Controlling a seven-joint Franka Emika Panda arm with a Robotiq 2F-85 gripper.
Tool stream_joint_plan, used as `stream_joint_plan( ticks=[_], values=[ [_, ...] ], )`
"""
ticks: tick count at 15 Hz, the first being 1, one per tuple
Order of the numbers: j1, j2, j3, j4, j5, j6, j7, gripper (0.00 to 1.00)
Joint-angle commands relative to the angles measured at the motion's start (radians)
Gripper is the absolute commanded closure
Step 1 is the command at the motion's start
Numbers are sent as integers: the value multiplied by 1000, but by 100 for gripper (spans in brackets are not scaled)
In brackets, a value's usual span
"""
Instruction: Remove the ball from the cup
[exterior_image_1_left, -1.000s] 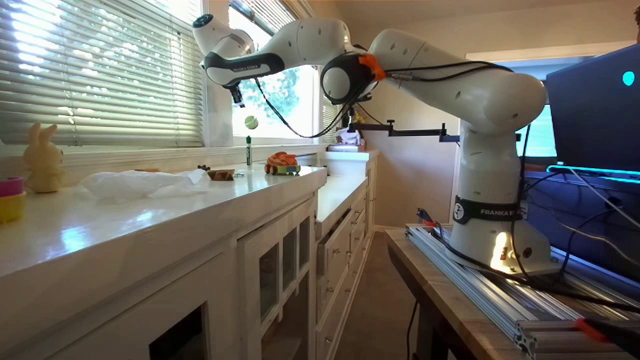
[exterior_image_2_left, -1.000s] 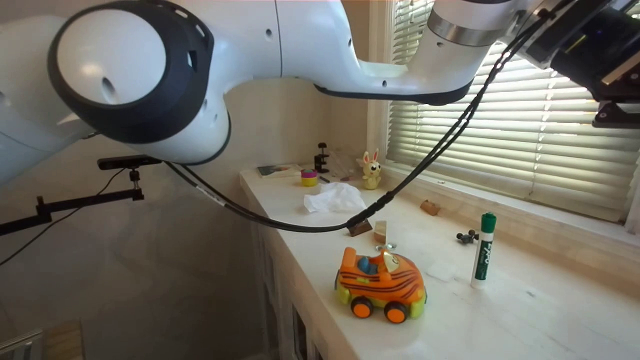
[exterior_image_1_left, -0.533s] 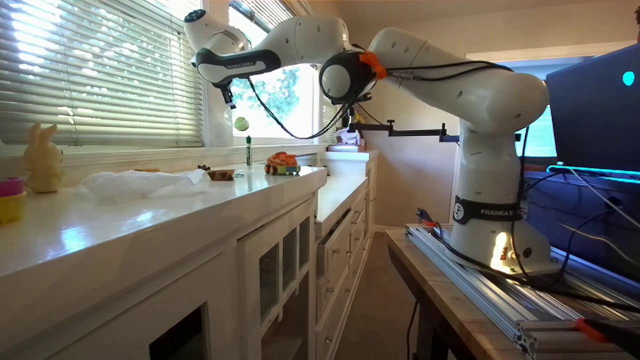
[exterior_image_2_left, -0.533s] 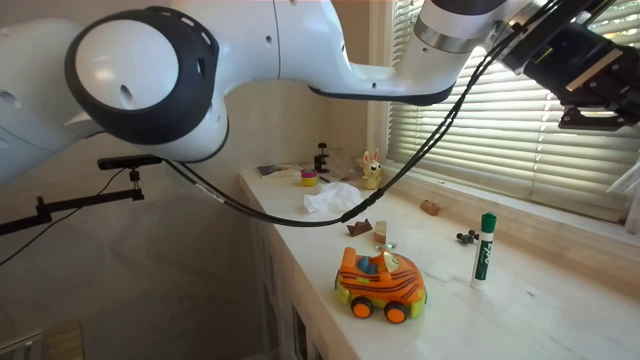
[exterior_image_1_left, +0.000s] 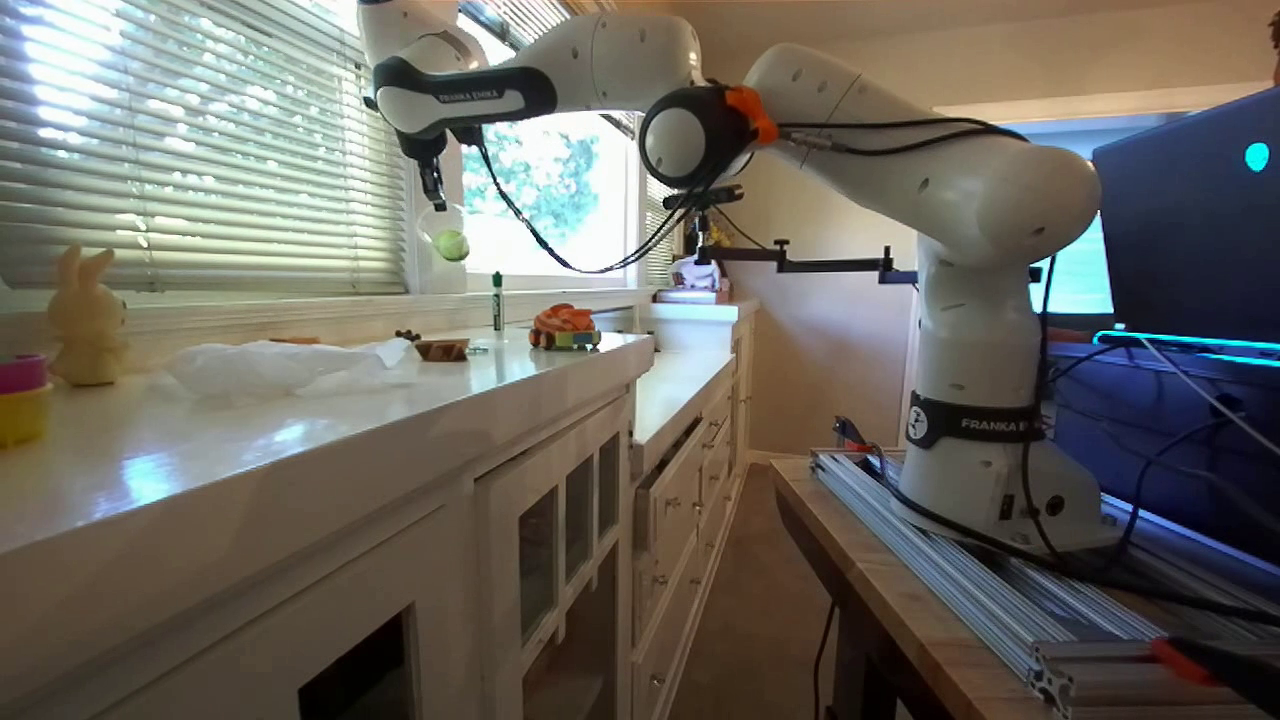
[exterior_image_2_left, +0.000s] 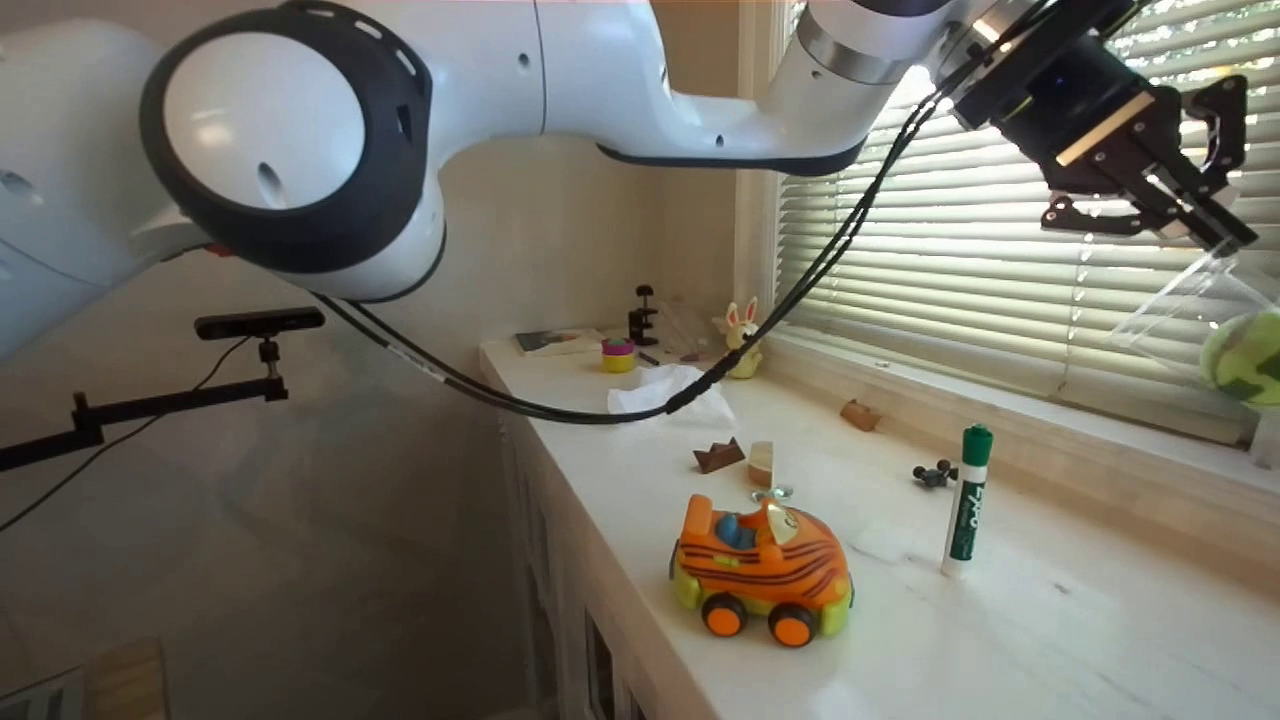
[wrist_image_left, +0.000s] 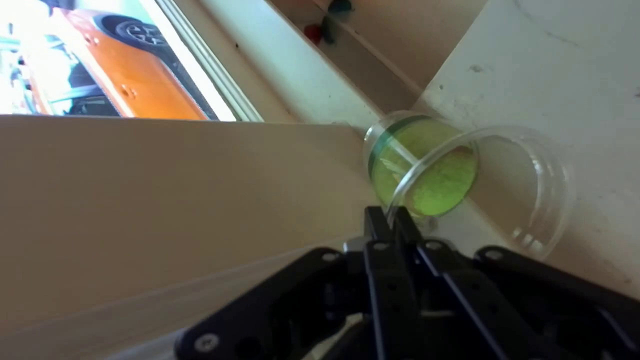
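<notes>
A: Wrist view first. State of the end effector (wrist_image_left: 392, 220)?

B: Pressed together, pinching the rim of one clear plastic cup (wrist_image_left: 487, 172), round and thin-walled.

A: Contents?

B: One lime-green round ball (wrist_image_left: 440, 175), lying inside toward the base.

A: Step in hand?

B: By my judgement, the cup is held up ready for emptying; removal of the ball is not yet done.

A: Next, in an exterior view?

B: Cup and ball aloft, well above the long white worktop (exterior_image_1_left: 230, 445).

A: What does the next move call for?

B: I judge: lowering near the worktop, then tilting until the mouth faces down, with a firm pinch. The ball would probably roll once out.

A: Now the count, in an exterior view.

B: One orange toy car (exterior_image_2_left: 765, 570), dark-striped, lime-trimmed, on its wheels. One white marker pen (exterior_image_2_left: 967, 505), green cap, upright. One small dark knobbed object (exterior_image_2_left: 935, 474). Three brown or tan wooden-looking pieces (exterior_image_2_left: 718, 457), two near each other, one well apart. One crumpled white sheet (exterior_image_2_left: 645, 388), material uncertain. One round tub (exterior_image_2_left: 618, 355), magenta over yellow. One pale yellow bunny figure (exterior_image_2_left: 742, 330), long-eared. One black clamp (exterior_image_2_left: 637, 322). Cup, one, tilted. Ball, one, cut off at the edge of view.
</notes>
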Motion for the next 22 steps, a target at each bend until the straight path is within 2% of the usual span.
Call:
stream_joint_plan(
  ticks=[1,4,6,11,12,18,19,22],
  values=[
    [18,-38,11,-13,23,-10,7,98],
    [25,-24,9,-13,16,-8,2,98],
    [20,5,18,31,27,-31,-3,98],
    [8,-34,105,-1,136,-84,-26,98],
    [21,-5,59,7,86,-53,-2,94],
    [16,-11,87,7,115,-66,-3,94],
    [26,-6,64,9,87,-69,9,98],
    [55,2,25,14,47,-71,13,98]
  ],
)
